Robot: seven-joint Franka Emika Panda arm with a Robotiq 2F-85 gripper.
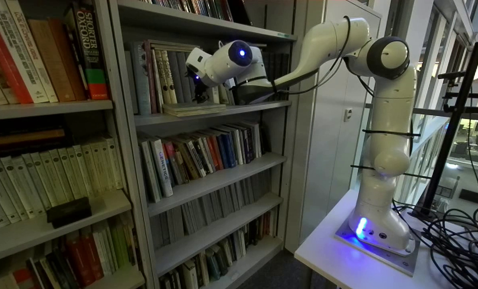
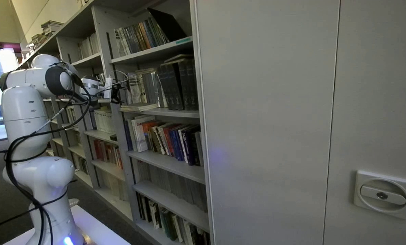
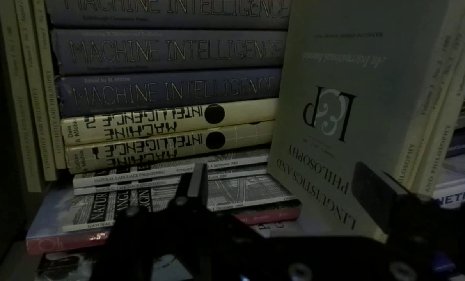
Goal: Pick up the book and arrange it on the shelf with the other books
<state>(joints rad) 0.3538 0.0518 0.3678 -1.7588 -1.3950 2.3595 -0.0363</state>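
The top book [image 1: 195, 107] of a small pile of pale books lies flat on a tier of the grey metal shelf [image 1: 259, 107]. The pile also shows in an exterior view [image 2: 140, 107]. In the wrist view the book [image 3: 326, 109] has a pale "Linguistics and Philosophy" cover, turned upside down. The other books [image 1: 181, 72] stand upright behind it, with grey and cream spines [image 3: 170, 54]. My gripper [image 1: 201, 95] is just above the pile, also seen in an exterior view [image 2: 117, 93]. Its fingers [image 3: 285, 187] are wide apart and hold nothing; the right finger overlaps the cover in view.
A higher tier [image 1: 207, 20] runs above the arm. A lower tier holds more books, with a "Genetics" volume [image 1: 163, 168]. A bookcase with red and brown spines [image 1: 58, 60] stands alongside. Dark volumes [image 2: 181, 85] fill the tier's far end, near a grey cabinet [image 2: 267, 102].
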